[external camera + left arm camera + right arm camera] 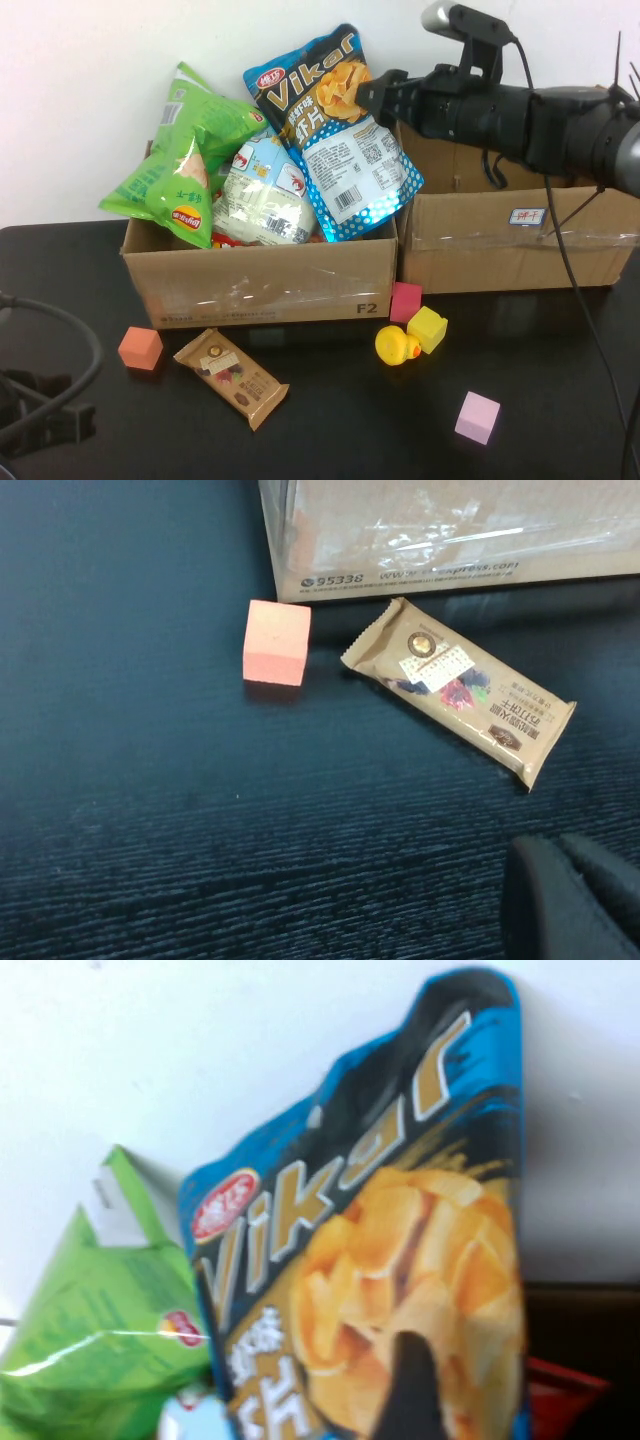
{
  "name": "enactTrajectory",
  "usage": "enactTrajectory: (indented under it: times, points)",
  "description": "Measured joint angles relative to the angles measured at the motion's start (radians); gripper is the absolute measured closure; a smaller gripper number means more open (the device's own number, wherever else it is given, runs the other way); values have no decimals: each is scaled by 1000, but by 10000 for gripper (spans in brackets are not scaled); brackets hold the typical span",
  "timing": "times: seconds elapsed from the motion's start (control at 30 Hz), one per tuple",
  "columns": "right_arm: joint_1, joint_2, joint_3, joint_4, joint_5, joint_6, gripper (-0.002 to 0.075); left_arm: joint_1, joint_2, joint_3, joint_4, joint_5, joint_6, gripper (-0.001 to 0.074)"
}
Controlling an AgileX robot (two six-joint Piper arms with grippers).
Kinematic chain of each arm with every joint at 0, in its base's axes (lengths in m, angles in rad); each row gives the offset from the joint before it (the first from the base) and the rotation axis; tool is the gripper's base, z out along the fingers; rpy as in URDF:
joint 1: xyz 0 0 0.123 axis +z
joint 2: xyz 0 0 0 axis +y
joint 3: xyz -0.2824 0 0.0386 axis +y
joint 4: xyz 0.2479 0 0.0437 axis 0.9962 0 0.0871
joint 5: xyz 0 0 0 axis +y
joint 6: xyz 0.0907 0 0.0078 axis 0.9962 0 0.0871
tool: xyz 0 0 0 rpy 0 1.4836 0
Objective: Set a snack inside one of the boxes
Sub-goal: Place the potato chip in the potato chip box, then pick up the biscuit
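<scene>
The right gripper (372, 92) hovers at the blue chip bag (335, 130), which stands in the left box (260, 280); whether its fingers have let go I cannot tell. The bag leans high above the rim and could topple out. The left gripper (575, 900), closed and empty, rests near left.

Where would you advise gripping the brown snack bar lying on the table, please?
Grip the brown snack bar across its narrow middle, coming straight down from above. It lies flat and diagonal in front of the left box, so turn the gripper square to its long edges.
</scene>
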Motion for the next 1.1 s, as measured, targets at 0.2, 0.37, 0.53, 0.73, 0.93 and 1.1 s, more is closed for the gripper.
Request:
enactTrajectory:
  times: [0.2, 0.37, 0.53, 0.73, 0.93, 1.1]
  points:
    - [0, -26, -4, -38, 22, -2, 169, 0, 0, 0, 0, -17, 0, 736]
    - [0, -113, -4, -96, -5, -2, 165, 0, 0, 0, -53, -21, 0, 736]
    - [0, -274, -4, -241, 97, 83, 193, 0, 22, 0, -250, -8, 66, 736]
    - [0, -425, -10, -666, 393, 335, 494, 0, 136, 0, -409, 33, 174, 736]
    - [4, -498, -10, -1074, 802, 635, 699, 0, 302, -26, -485, 109, 296, 736]
    - [7, -512, 0, -1327, 1003, 896, 716, -18, 414, -85, -504, 90, 320, 736]
